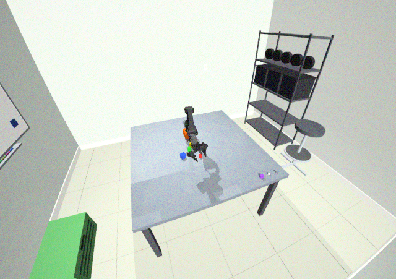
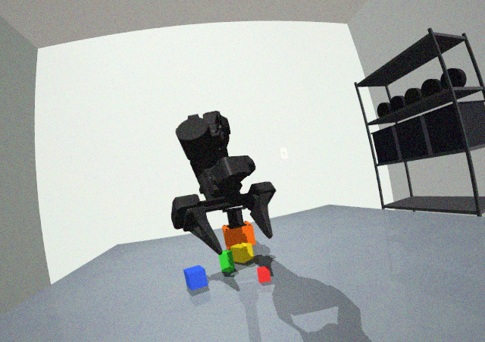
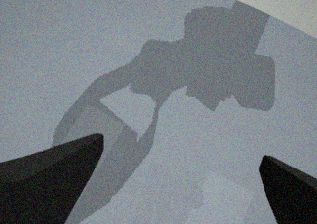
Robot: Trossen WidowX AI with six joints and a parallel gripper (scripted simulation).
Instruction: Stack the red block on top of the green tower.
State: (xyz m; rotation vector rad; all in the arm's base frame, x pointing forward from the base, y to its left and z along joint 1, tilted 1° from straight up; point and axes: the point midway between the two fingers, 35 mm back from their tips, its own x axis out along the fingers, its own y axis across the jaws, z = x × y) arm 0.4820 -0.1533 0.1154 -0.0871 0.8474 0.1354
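1. Block in red (image 1: 200, 156) (image 2: 264, 274) rests on the surface (image 1: 159, 199) (image 2: 117, 311) (image 3: 50, 36), apart from the green tower (image 1: 189, 149) (image 2: 226, 261) and not on top of it.
2. The green tower stands upright. In the exterior view one fingertip overlaps its top edge; whether they touch cannot be told.
3. The end effector (image 1: 200, 158) (image 2: 245, 245) (image 3: 182, 153) is spread wide, pointing downward, with nothing between its fingers.
4. A yellow block (image 1: 190, 144) (image 2: 242, 252) sits just beside the tower, on the side of the orange base (image 1: 185, 133) (image 2: 250, 238). A larger blue block (image 2: 195, 277) (image 1: 182, 156) lies near the tower, on the opposite side from the red one.
5. Near a far corner of the surface lies a small purple item (image 1: 261, 175), with a tiny white one (image 1: 268, 174) beside it.
6. Beyond stand a dark shelf unit (image 1: 283, 125) (image 2: 467, 154) with round black objects (image 1: 286, 57) (image 2: 430, 86), a round stool (image 1: 309, 128) and a green cabinet (image 1: 60, 244). A whiteboard (image 1: 7, 109) hangs on the wall.
7. No brand, label or writing is legible on any of these.
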